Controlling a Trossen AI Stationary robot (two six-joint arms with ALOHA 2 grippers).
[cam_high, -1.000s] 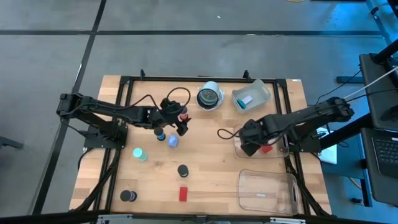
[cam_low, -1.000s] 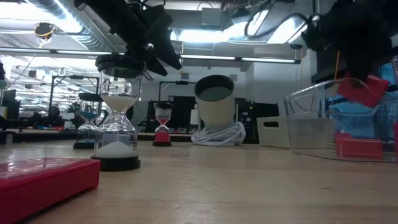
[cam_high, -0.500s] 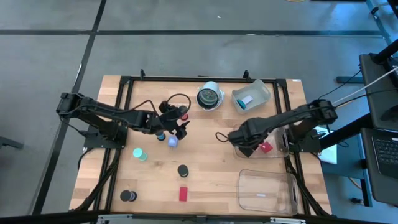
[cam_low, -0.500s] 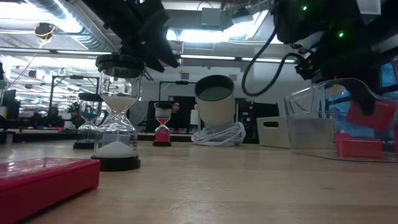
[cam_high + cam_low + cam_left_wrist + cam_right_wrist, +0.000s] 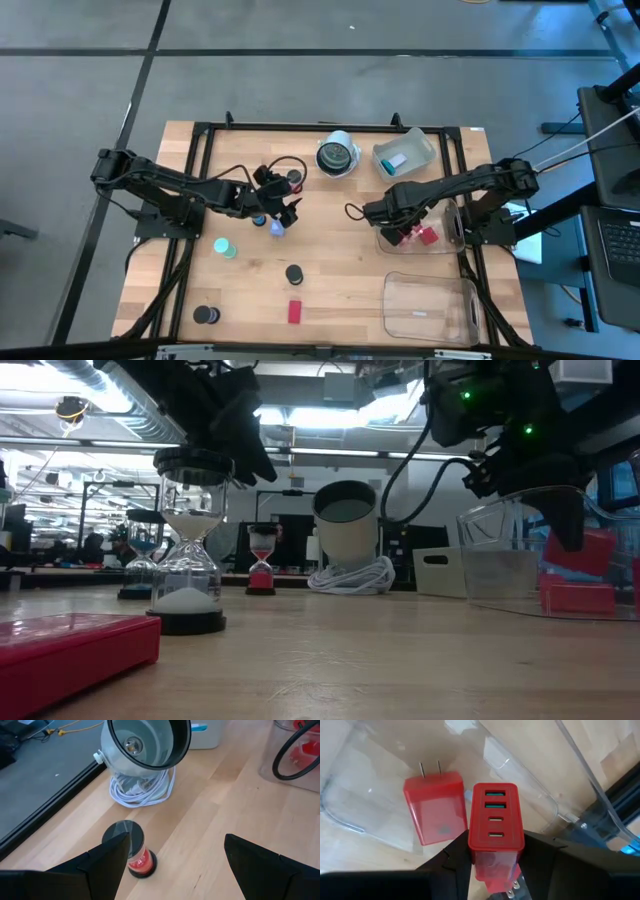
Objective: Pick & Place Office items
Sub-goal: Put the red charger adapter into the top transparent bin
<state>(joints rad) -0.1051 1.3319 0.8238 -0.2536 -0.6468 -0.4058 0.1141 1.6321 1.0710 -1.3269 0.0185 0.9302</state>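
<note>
Right gripper [image 5: 492,870] clamps a red charger [image 5: 495,827] lengthwise over the clear bin [image 5: 450,235] near the bench's right edge; left gripper [image 5: 172,865] gapes wide.

You see three red charger blocks [image 5: 496,827] in the clear bin, one lying flat with prongs showing, one gripped upright, one beneath it; another red block [image 5: 295,311] lies among black discs [image 5: 294,273].
</note>
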